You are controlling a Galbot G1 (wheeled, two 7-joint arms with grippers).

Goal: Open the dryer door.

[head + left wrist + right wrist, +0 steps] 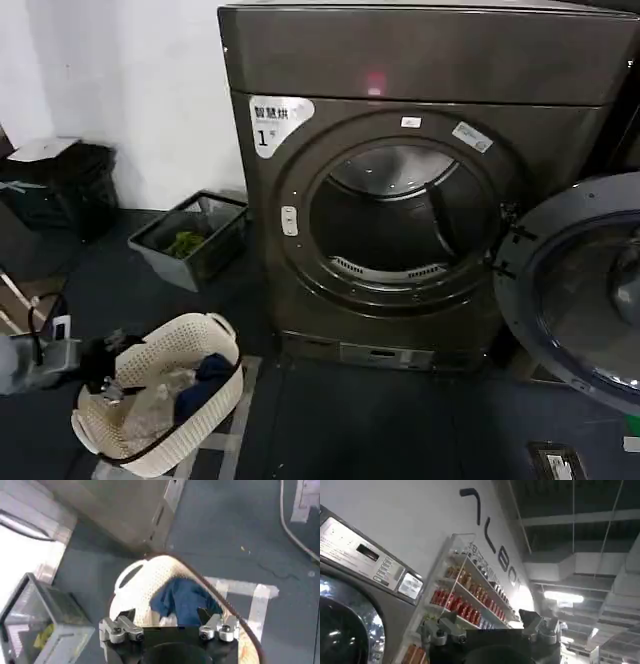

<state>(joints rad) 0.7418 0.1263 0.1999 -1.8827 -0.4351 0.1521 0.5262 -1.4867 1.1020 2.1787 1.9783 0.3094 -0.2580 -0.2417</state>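
Observation:
The dryer (420, 190) stands in the middle of the head view, its dark drum opening (400, 215) exposed. The dryer door (560, 215) is swung out to the right and shows its grey inner side around dark glass. My left gripper (105, 362) hangs low at the left, far from the door and over a laundry basket. In the left wrist view the left gripper (165, 614) is open with nothing between its fingers. My right gripper (485, 617) is open and empty, pointing up past a machine's control panel (365, 555) toward a shelf and the ceiling.
A cream laundry basket (160, 395) holding a blue cloth (182, 597) sits on the floor at front left. A grey bin (190, 240) stands left of the dryer, with black bags (60, 185) further left. Tape lines mark the floor (250, 587). A shelf of red bottles (465, 605) stands beyond the right gripper.

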